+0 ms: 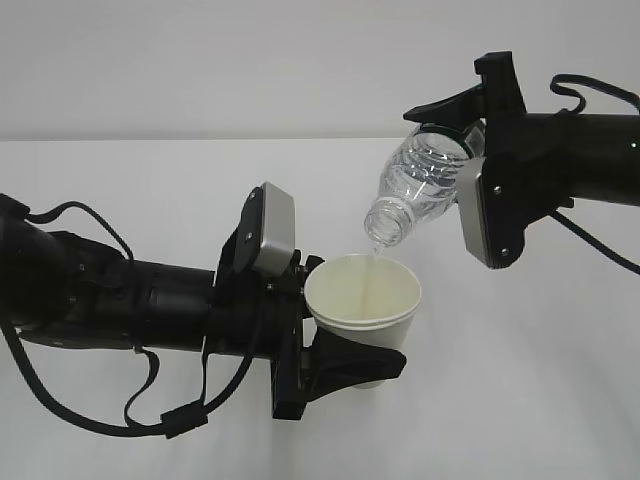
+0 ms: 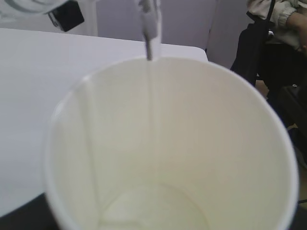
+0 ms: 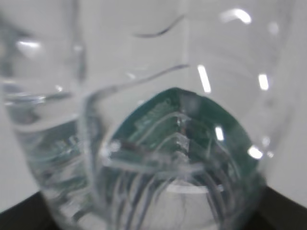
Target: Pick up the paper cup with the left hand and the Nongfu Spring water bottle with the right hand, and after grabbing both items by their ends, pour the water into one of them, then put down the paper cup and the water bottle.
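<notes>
The white paper cup (image 1: pixel 362 300) hangs upright above the table, and my left gripper (image 1: pixel 340 325) is shut on its lower body, one black finger (image 1: pixel 352 362) wrapping its front. My right gripper (image 1: pixel 462 140) is shut on the base end of the clear Nongfu Spring water bottle (image 1: pixel 420 185), which tilts mouth-down to the left over the cup. A thin stream of water (image 1: pixel 374 255) runs from the bottle mouth into the cup. In the left wrist view the cup (image 2: pixel 96 120) fills the frame, water (image 2: pixel 153 110) falling inside. The right wrist view shows the bottle (image 3: pixel 158 72) up close with its green label (image 3: pixel 192 124).
The white table (image 1: pixel 520 400) spreads under both arms. In the left wrist view a seated person (image 2: pixel 280 24) and dark gear (image 2: pixel 268 72) sit beyond the table's far right corner.
</notes>
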You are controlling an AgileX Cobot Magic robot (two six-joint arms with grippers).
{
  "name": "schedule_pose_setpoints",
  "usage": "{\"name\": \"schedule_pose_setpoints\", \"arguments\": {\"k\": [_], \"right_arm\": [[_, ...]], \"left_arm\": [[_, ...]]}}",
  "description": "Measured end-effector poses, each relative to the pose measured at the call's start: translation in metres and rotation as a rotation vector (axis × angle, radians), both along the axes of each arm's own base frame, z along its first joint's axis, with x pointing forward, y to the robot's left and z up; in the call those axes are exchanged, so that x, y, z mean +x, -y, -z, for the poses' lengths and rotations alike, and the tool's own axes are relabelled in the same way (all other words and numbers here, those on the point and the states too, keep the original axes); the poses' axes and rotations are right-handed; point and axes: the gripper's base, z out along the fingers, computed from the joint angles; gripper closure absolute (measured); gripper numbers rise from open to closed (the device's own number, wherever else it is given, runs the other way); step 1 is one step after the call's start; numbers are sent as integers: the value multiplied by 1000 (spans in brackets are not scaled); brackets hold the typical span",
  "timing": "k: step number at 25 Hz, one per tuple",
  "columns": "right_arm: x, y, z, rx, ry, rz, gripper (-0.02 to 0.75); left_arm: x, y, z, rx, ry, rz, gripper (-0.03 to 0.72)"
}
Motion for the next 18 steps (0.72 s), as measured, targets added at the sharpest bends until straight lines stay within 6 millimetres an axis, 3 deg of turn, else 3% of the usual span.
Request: {"name": "schedule_pose_setpoints", "arguments": {"k": [18], "right_arm": [[-1,-1,-1,3,19,-21,246]], "left_arm": [[0,0,0,1,1,2,208]]}}
